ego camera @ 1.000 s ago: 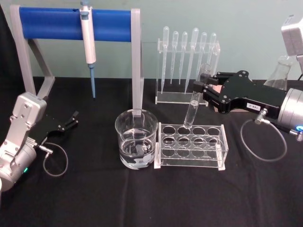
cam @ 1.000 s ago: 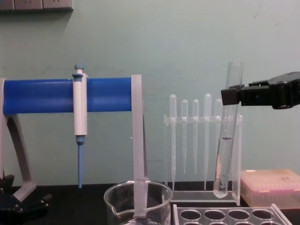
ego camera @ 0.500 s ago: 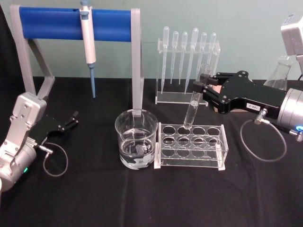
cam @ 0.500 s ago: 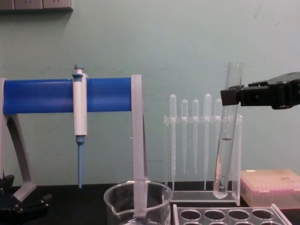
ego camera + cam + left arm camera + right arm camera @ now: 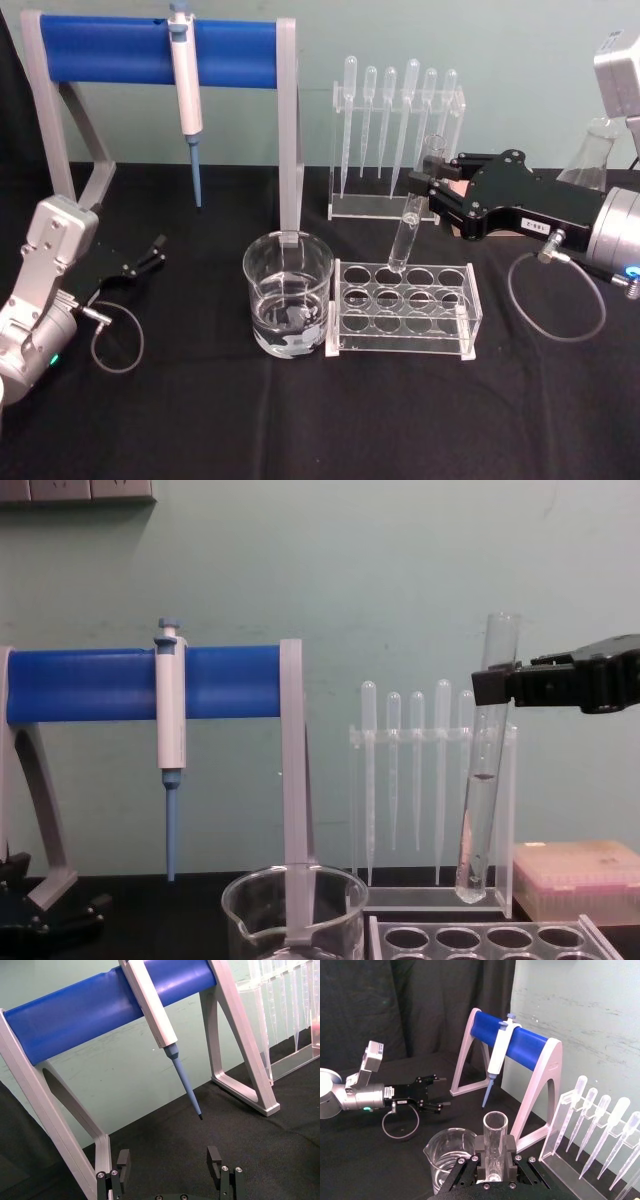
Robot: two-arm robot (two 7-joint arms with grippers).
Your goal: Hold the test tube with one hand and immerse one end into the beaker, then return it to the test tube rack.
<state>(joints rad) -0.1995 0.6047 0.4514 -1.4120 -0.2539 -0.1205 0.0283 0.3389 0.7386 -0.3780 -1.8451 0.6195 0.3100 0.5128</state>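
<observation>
Right claw (image 5: 418, 186) is pinched on the test tube (image 5: 405, 236), gripping just below the rimmed mouth. The tube hangs mouth up and leans a little. Its round bottom is in the air over a back-row hole of the test tube rack (image 5: 400, 338), not in it. From the chest camera the bottom sits clear above the rack top. A faint line shows partway up inside the tube; liquid or reflection, cannot tell.

Beaker (image 5: 262, 300) stands just beside the rack's left end, with water (image 5: 285, 325) in its lower part and nothing dipped in it.

Left claw (image 5: 153, 252) is parked low at my left over the black cloth (image 5: 300, 420), fingers spread, empty.

Step in hand, my reading: tube held still above the rack's back row. Whether the dip is done, I cannot tell.
- If not done: swing my wrist to my left, hold the bottom higher than the beaker rim, centre over the water, then lower until the round end is under.
- If done: bring the tube upright, line the bottom up with the hole, lower slowly, and open only once it is seated
</observation>
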